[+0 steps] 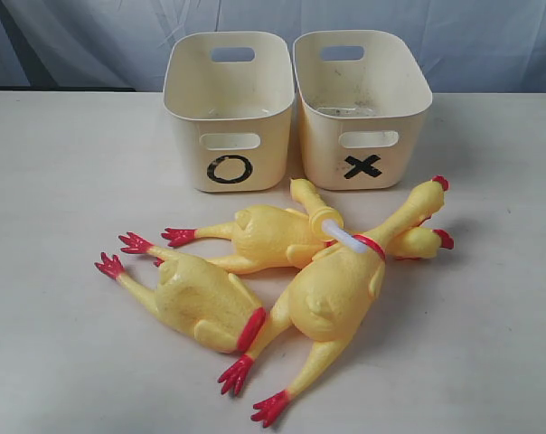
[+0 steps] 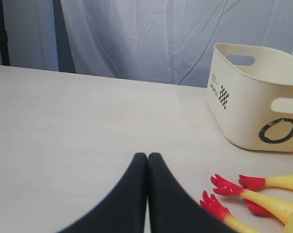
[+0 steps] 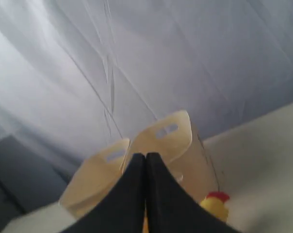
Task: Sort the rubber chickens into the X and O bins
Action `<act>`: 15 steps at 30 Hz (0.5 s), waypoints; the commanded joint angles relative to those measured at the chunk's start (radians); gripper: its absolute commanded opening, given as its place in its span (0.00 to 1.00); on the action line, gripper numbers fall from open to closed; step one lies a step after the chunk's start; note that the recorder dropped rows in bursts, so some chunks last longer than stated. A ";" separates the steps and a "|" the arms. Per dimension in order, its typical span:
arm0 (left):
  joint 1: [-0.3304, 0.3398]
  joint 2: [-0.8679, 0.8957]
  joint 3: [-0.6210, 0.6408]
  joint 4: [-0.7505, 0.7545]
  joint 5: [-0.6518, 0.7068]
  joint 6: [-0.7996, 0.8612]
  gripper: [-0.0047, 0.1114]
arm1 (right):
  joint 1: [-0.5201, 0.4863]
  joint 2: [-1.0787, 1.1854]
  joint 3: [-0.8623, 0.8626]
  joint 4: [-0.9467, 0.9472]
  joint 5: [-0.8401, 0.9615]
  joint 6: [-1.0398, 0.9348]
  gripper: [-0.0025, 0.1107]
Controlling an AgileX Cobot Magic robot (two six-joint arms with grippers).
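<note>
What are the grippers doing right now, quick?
The left gripper is closed, holding nothing.
The right gripper is closed, holding nothing.

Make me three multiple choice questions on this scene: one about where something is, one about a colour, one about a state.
1. In the exterior view, where does the O bin stand relative to the X bin?
A) on its right
B) on its left
C) stacked inside it

2. What colour are the feet of the chickens?
A) blue
B) green
C) red

3. How is the left gripper?
A) shut, holding nothing
B) wide open
C) shut on a chicken

Answers:
1 B, since the bin with the O mark is the left-hand one of the pair.
2 C, since every foot that shows is red.
3 A, since its fingers press together with nothing between them.
</note>
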 commanded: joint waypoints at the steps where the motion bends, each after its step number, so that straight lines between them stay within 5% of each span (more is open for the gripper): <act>1: 0.000 -0.005 0.001 0.001 -0.016 -0.005 0.04 | 0.024 0.163 -0.164 0.253 0.261 -0.387 0.01; 10: 0.000 -0.005 0.001 0.001 -0.016 -0.005 0.04 | 0.026 0.608 -0.445 0.346 0.619 -0.596 0.01; 15: 0.000 -0.005 0.001 0.001 -0.016 -0.005 0.04 | 0.029 0.787 -0.548 0.377 0.656 -0.784 0.01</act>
